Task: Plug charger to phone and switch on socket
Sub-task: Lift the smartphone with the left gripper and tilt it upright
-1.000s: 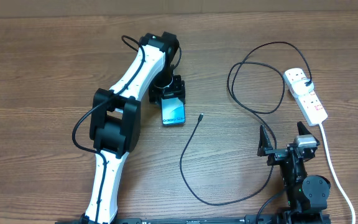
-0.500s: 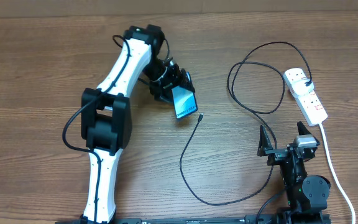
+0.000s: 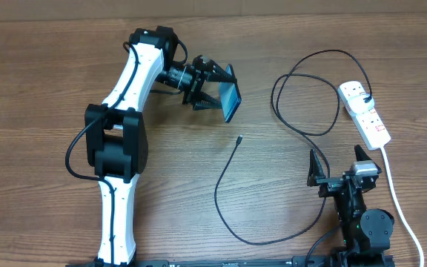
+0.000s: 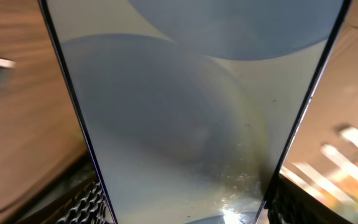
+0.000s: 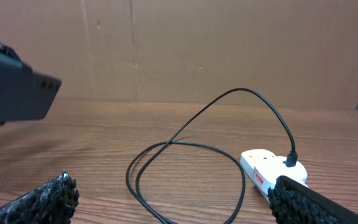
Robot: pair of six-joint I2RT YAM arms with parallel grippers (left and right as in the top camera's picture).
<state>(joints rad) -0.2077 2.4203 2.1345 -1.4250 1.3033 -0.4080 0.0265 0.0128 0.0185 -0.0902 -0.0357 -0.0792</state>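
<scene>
Holding phone [image 3: 232,96] clamped in left gripper [image 3: 219,90], raised off table [image 3: 50,67], tilted on edge, toward far edge. Right gripper [image 3: 338,167] spread wide, empty, near front edge. Charger [image 3: 216,194] tip loose mid-table; plug in socket [image 3: 365,115] by right edge.

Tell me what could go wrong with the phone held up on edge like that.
The phone sits tilted on edge in the left end effector, so it could slip and drop to the table. The charger's connector tip lies loose there, away from the open right end effector; picking up something so small may fail.
</scene>
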